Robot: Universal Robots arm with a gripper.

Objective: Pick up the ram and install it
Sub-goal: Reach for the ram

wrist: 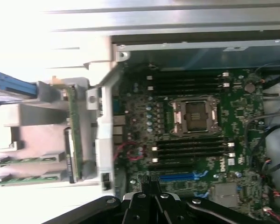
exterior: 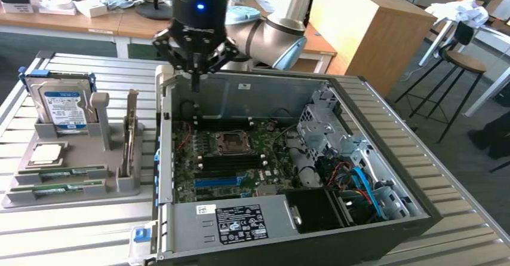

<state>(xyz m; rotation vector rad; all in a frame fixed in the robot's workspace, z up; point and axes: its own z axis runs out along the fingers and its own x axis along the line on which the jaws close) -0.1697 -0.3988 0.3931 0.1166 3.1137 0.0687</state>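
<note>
The gripper [exterior: 195,82], fingers together and empty, hangs over the computer case [exterior: 255,92] wall, well apart from the ram [exterior: 60,171] lying in the grey tray [exterior: 48,199] at the exterior view's left, so a low sideways move could clip that wall or the upright card [exterior: 131,128].

Open tower case [exterior: 255,92] on slatted metal worktop [exterior: 71,236] | motherboard [exterior: 231,158] exposed, CPU socket [exterior: 233,139] uncovered | labelled power supply [exterior: 239,221] nearest camera | hard drive [exterior: 64,107] upright in grey holder [exterior: 128,185], exterior view's left | bar stool [exterior: 462,63] behind
</note>
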